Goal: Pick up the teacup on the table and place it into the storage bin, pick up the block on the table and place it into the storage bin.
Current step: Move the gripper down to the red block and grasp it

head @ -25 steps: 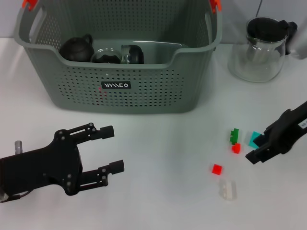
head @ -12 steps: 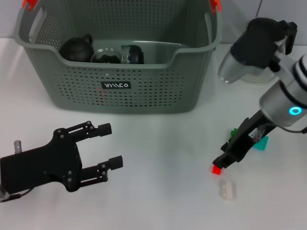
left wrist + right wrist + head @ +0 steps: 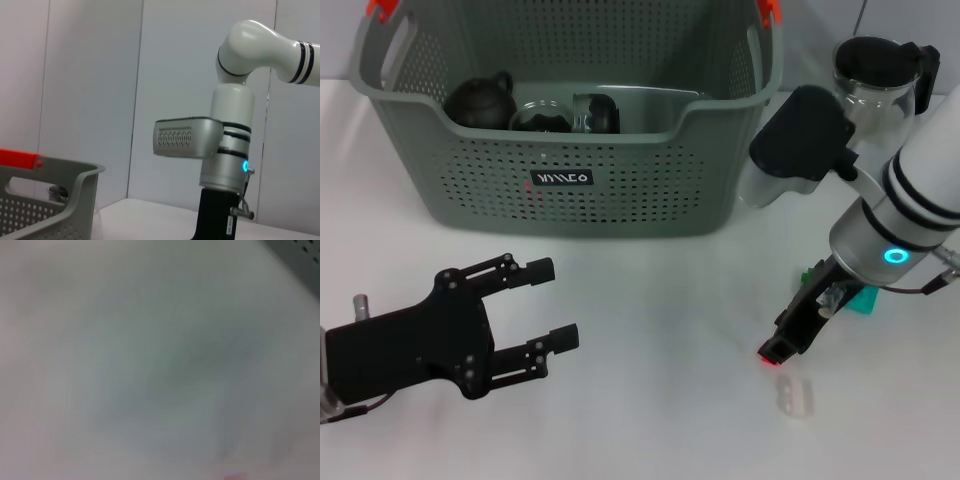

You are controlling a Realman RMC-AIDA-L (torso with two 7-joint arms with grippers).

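The storage bin [image 3: 620, 190], grey-green and perforated, stands at the back of the table. Its corner [image 3: 55, 200] also shows in the left wrist view. No teacup stands on the table; a small dark cup [image 3: 603, 113] lies inside the bin beside a glass vessel [image 3: 542, 117]. A small red block [image 3: 766, 357] lies on the table at the right. My right gripper [image 3: 782, 343] points down with its tip right at this block and partly covers it. My left gripper [image 3: 548, 305] hovers open and empty at the lower left, far from the blocks.
A dark teapot [image 3: 480, 100] sits in the bin. A glass teapot with a black lid [image 3: 870, 95] stands at the back right behind my right arm [image 3: 890, 220]. A green block [image 3: 807, 273], a teal block [image 3: 862, 300] and a clear block [image 3: 795, 395] lie near the red one.
My right arm has swung in from the right edge, and its gripper has moved left and down onto the red block. The left gripper has barely moved.
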